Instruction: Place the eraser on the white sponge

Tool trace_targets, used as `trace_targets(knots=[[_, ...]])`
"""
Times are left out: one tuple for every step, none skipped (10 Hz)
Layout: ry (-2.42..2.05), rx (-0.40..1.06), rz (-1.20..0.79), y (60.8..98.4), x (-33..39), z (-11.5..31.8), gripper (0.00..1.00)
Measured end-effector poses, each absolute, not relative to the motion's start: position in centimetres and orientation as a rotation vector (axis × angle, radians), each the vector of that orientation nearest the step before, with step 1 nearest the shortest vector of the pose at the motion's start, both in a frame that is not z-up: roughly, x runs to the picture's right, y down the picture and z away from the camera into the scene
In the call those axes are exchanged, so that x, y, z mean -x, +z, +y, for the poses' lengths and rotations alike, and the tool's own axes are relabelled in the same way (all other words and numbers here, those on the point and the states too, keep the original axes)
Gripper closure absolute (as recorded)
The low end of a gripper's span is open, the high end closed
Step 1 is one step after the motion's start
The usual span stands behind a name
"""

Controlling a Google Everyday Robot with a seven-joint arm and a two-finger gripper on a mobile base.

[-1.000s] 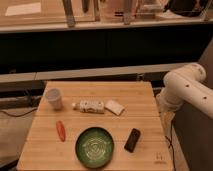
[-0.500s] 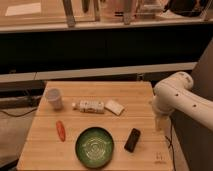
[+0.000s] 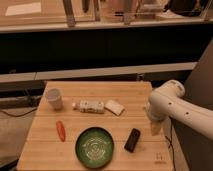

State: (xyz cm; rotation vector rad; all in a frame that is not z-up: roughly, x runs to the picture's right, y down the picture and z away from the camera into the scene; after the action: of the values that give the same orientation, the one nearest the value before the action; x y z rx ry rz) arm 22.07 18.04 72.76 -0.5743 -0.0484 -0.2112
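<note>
The eraser (image 3: 132,140) is a small flat black block lying on the wooden table (image 3: 125,92), right of the green bowl (image 3: 94,146). The white sponge (image 3: 114,107) lies flat further back, near the middle of the table, just right of the white patterned bottle (image 3: 90,106). My white arm (image 3: 172,105) reaches in from the right over the table's right edge. My gripper (image 3: 156,128) hangs below the arm, to the right of the eraser and apart from it. Nothing shows in it.
A white cup (image 3: 54,98) stands at the back left. An orange carrot-like stick (image 3: 60,130) lies at the left, beside the bowl. A dark shelf and ledge (image 3: 100,70) run behind the table.
My arm has swung left and down from the right side, so it now hangs over the table's right edge. The objects on the table have not moved.
</note>
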Motion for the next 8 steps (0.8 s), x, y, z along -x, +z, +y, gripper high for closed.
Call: trace_targets(knots=[[-0.225,0.575,-0.059,72.8,-21.7,18.4,0.20],[-0.240,0.577,-0.070,73.3,-21.4,19.1,0.20],[-0.258,0.577,-0.081,73.8,-20.9,19.7,0.20],[-0.282,0.577,-0.095,74.1,-20.3,20.1,0.20],[-0.303,0.577,-0.107,74.4,-20.0,20.6,0.20],[-0.315,0.577,-0.115,74.5,-19.7,21.0,0.20],[-0.335,0.578,-0.126,74.8,-19.3,21.4,0.20],[-0.351,0.579,-0.135,75.3,-18.9,22.0,0.20]])
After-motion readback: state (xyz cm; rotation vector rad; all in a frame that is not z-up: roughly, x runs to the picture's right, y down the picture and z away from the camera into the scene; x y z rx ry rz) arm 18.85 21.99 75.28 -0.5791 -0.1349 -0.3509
